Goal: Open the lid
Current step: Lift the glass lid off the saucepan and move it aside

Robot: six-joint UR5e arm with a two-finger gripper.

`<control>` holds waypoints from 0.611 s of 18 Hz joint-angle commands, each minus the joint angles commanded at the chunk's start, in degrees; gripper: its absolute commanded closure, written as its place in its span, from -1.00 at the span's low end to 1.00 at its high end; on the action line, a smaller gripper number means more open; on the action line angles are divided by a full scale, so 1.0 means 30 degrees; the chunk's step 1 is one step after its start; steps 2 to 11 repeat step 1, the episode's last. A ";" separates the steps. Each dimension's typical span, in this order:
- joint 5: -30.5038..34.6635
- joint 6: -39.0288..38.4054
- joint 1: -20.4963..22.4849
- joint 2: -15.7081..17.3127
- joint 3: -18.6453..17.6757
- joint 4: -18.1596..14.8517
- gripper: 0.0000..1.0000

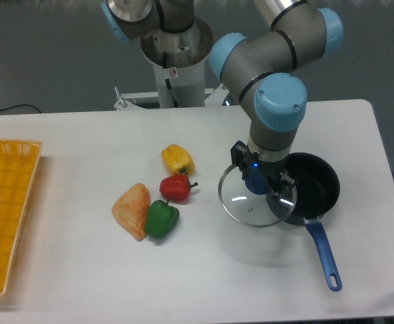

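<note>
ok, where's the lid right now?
Right of centre, the lid hangs from the tool, off the saucepan and overlapping its left edge, right of the red pepper.

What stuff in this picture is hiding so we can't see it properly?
- The gripper: the arm's wrist covers part of it in the camera view, but its fingers show on either side of the lid's blue knob.
- The saucepan: the lid and arm cover its left side.
- The yellow basket: cut off by the left edge, and so is something orange inside it.
</note>
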 joint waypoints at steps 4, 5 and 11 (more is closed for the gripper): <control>0.0000 0.0000 0.0000 0.0029 -0.0029 -0.0029 -0.13; 0.0000 0.0000 0.0000 0.0029 -0.0029 -0.0029 -0.13; 0.0000 0.0000 0.0000 0.0029 -0.0029 -0.0029 -0.13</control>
